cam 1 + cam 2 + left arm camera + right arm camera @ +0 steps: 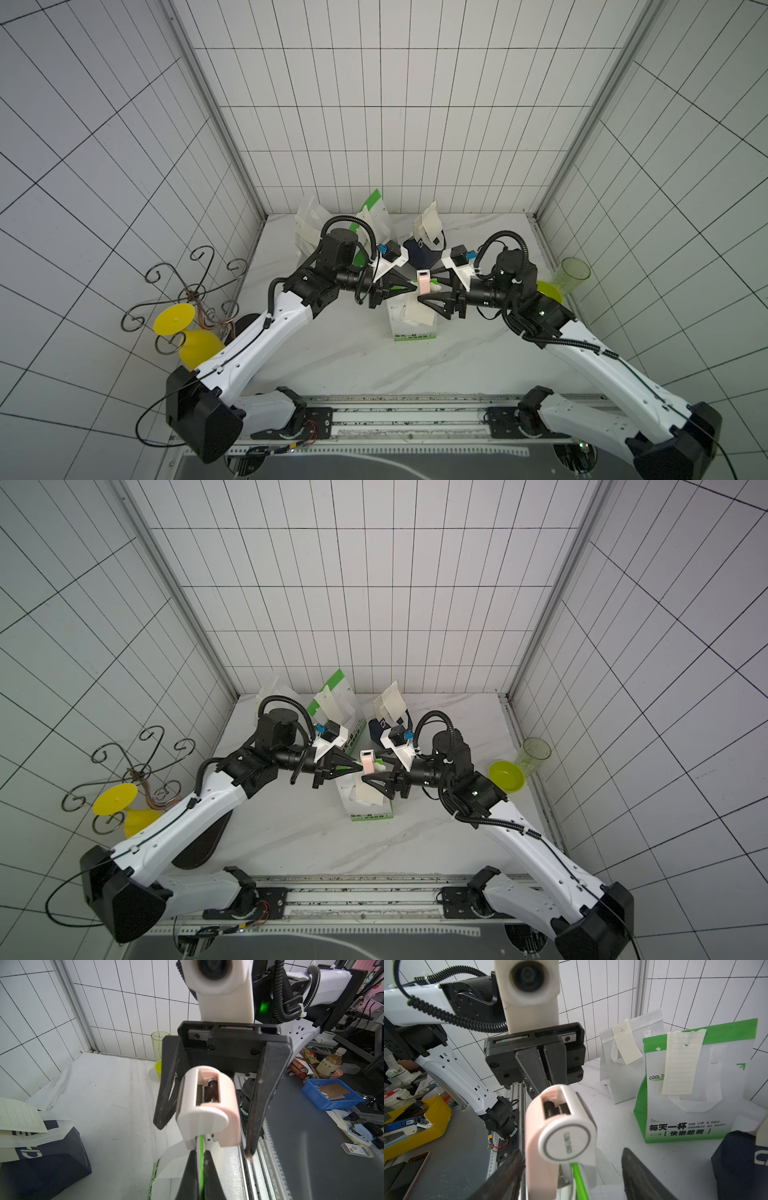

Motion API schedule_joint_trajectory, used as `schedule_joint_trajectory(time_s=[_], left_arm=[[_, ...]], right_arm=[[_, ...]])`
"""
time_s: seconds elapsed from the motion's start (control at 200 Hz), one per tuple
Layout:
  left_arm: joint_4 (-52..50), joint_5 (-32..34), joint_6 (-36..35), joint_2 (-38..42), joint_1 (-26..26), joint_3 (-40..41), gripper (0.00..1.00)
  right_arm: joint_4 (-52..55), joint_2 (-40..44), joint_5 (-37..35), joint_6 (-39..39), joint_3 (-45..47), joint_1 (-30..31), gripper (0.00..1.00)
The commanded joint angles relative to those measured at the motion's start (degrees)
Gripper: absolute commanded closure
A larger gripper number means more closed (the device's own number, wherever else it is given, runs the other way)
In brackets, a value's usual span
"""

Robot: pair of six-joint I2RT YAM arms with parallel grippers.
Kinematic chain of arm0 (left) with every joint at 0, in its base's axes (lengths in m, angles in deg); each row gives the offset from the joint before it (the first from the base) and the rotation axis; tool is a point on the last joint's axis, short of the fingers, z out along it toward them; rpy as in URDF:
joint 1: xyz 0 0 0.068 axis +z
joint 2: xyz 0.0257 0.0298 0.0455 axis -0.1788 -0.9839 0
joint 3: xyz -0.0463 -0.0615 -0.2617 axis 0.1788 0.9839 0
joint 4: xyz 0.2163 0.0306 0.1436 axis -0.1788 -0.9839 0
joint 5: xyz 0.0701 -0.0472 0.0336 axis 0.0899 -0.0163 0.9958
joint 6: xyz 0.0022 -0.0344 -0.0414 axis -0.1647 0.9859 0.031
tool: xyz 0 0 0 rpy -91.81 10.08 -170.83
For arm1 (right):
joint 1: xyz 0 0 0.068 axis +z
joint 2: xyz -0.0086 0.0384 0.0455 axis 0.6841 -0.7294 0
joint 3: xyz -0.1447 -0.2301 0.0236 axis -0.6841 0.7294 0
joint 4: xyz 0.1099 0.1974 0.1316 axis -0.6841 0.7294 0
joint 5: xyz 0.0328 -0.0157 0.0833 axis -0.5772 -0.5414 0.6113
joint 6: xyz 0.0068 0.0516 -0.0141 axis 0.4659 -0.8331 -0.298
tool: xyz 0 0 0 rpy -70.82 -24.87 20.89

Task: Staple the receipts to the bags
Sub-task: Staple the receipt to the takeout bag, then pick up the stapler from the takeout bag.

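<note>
Four bags are counted: a white bag (305, 226), a green-white bag (372, 202) and a navy bag (420, 257) lined along the back wall, partly hidden by the arms, and a middle bag (411, 332), also green-white. Four cream lined receipts (681, 1064) are seen, one against each bag. The middle bag's green top edge is pinched by the left gripper (413, 286). One pink-white stapler (423, 282) is seated on that edge, straddled by the spread right gripper (571, 1153). A yellow goblet (199, 347), wire stand (191, 286), green cup (575, 274) and lime bowl (550, 291) are left at the sides.
</note>
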Motion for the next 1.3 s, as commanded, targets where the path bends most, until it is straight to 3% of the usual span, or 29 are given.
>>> schedule_joint_trajectory(time_s=[0.0, 0.255, 0.57, 0.585, 0.615, 0.64, 0.68, 0.715, 0.9, 1.054, 1.164, 1.294], left_arm=[[0.5, -2.6, -1.8, 0.6, -0.5, -1.4, 1.0], [0.9, -3.7, -1.4, 0.9, -1.0, -1.4, 1.0], [3.5, -2.5, 0.9, 1.2, -1.1, -0.6, 1.0], [3.7, -2.0, 1.2, 1.2, -1.1, -0.4, 1.0], [3.9, -0.9, 1.5, 1.2, -1.0, -0.4, 1.0], [4.4, 0.3, 2.3, 1.3, -1.1, -0.2, 1.0], [6.1, 1.9, 3.8, 1.6, -1.1, 0.5, 1.0], [6.8, 3.3, 4.6, 1.9, -1.2, 1.0, 1.0], [13.7, 14.7, 12.3, 3.0, -3.9, 3.6, 1.0], [14.9, 32.7, 14.2, 2.1, -11.3, 3.0, 1.0], [15.5, 38.4, 15.7, 1.1, -13.4, 2.3, 1.0], [15.3, 40.6, 17.5, 0.2, -13.7, 1.2, 1.0]], right_arm=[[0.0, -0.7, 2.4, 1.9, -6.2, -0.4, 0.41], [-2.7, -0.7, 3.3, 0.3, -4.7, -1.4, 1.0], [-7.2, 0.8, -2.4, -4.1, -2.5, -1.6, 1.0], [-7.4, 1.0, -3.0, -4.3, -2.4, -1.6, 0.93], [-7.7, 1.5, -3.9, -4.4, -2.3, -1.6, 0.65], [-7.7, 2.0, -5.4, -4.7, -2.2, -1.6, 0.49], [-8.0, 3.2, -7.7, -5.4, -2.1, -1.6, 0.34], [-8.2, 4.2, -9.1, -5.3, -1.9, -1.6, 0.27], [-11.7, 9.0, -17.0, -8.5, -1.0, -1.6, 0.18], [-11.4, 9.1, -32.0, -12.6, -1.4, 1.1, 0.2], [-10.1, 7.9, -43.0, -9.1, -2.0, 7.0, 0.21], [-8.9, 7.1, -46.9, -6.6, -2.1, 10.1, 0.22]])
